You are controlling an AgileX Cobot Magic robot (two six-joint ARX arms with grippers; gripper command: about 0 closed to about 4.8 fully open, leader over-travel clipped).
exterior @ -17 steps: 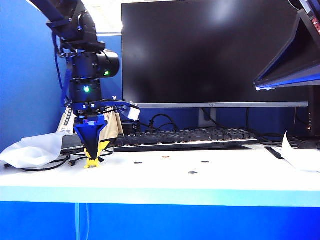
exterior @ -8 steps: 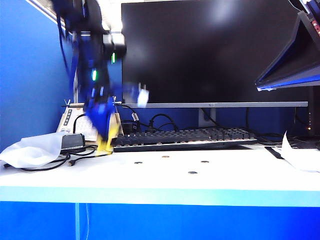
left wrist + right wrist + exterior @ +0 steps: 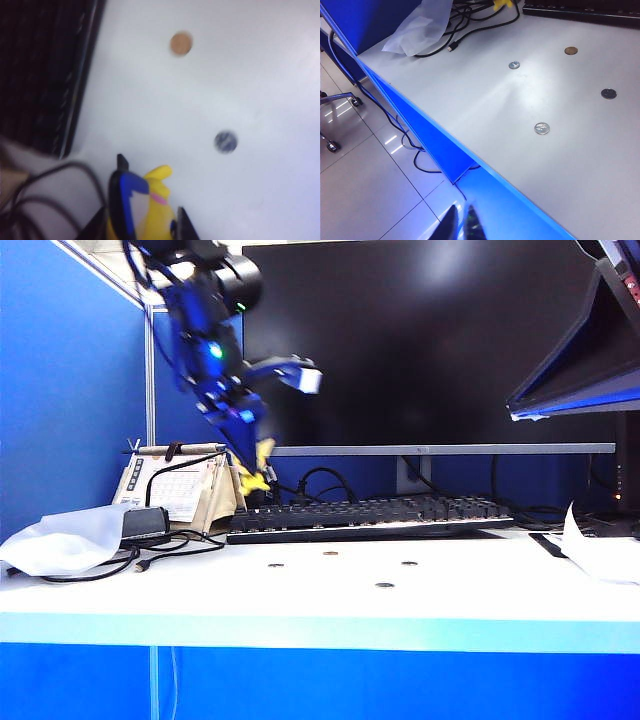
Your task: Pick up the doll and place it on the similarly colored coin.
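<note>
1. A second ago the left pincer point(image 3: 255, 468) sat low on the worktop point(image 3: 300, 605) around the doll point(image 3: 258, 472); now it hangs well above that surface, swung toward the keyboard point(image 3: 370, 515), with the doll carried along.
2. That puts pick-up behind us, as I judge it; the carry to the coin point(image 3: 181, 44) is what remains.
3. The left pincer is partly closed and clamped on the doll, whose yellow body shows between the fingers point(image 3: 127, 205) in the left wrist view.
4. From the left pincer, the coin lies ahead and below, beyond a darker coin point(image 3: 225, 141).
5. The right pincer point(image 3: 460, 225) hangs off the worktop's edge, fingers nearly together, holding nothing.
</note>
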